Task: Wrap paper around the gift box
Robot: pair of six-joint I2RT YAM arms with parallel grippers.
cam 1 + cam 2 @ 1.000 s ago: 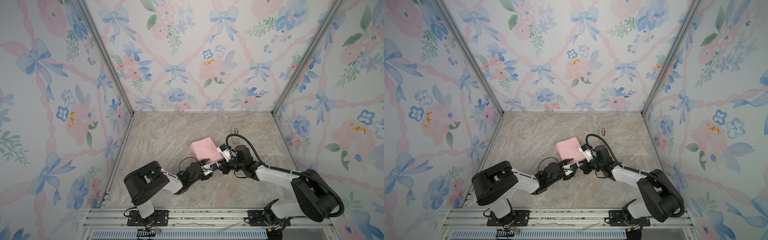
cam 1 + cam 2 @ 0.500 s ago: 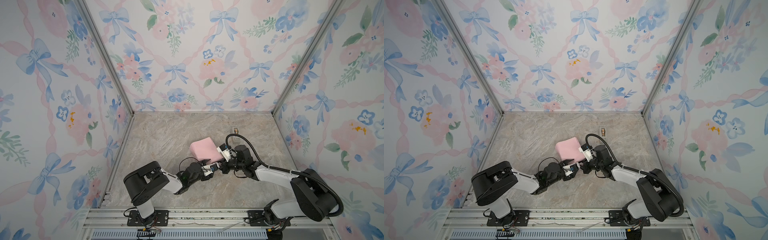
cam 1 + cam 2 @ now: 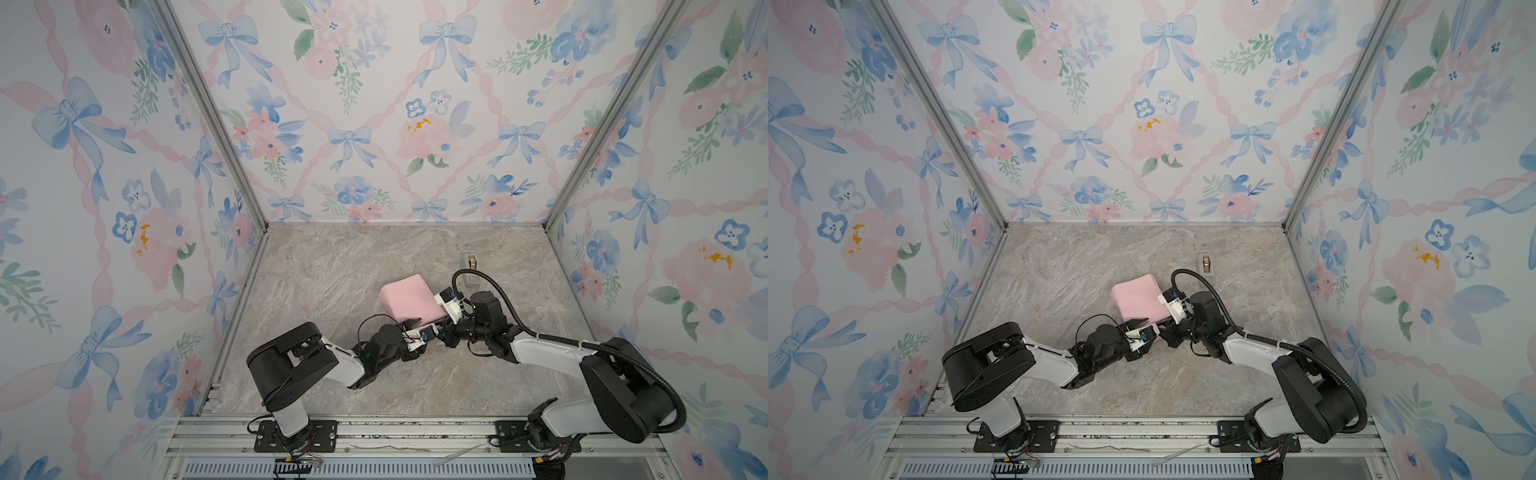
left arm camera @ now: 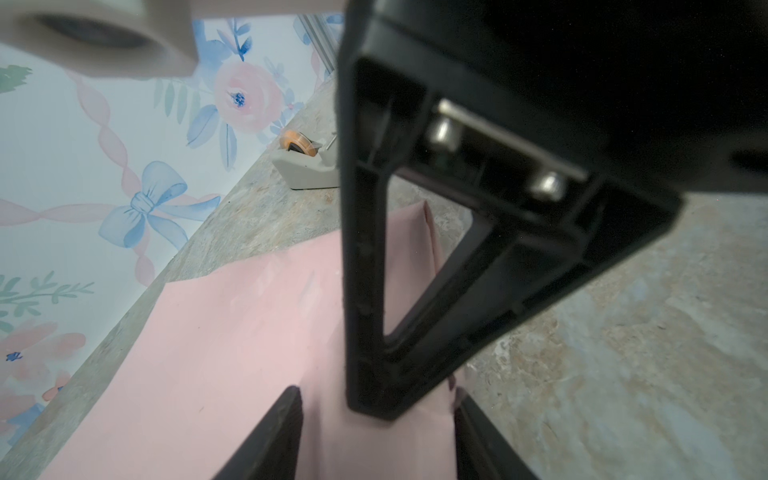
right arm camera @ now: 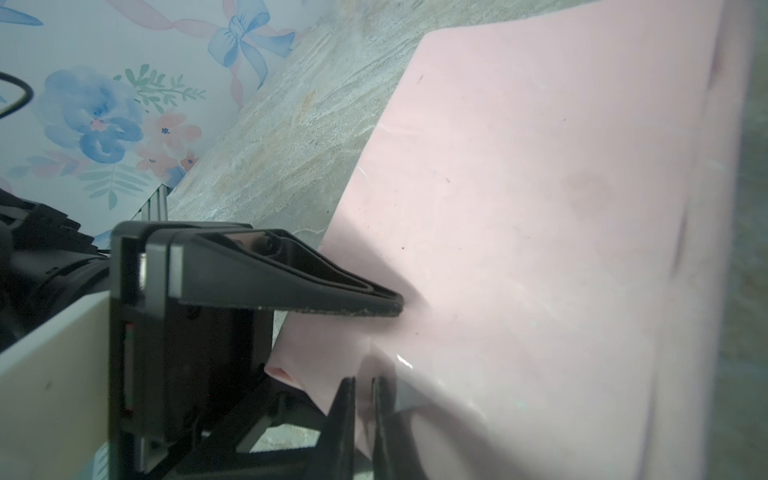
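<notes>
- Left gripper: fingers well apart, straddling the near edge of the paper; upper one lying on it;
- Right gripper: fingers barely parted, a paper fold in the slit; grip cannot be told;
- Paper folded box-shaped, mid-worktop; gift box hidden under it;
- Tape dispenser beyond, well apart.
</notes>
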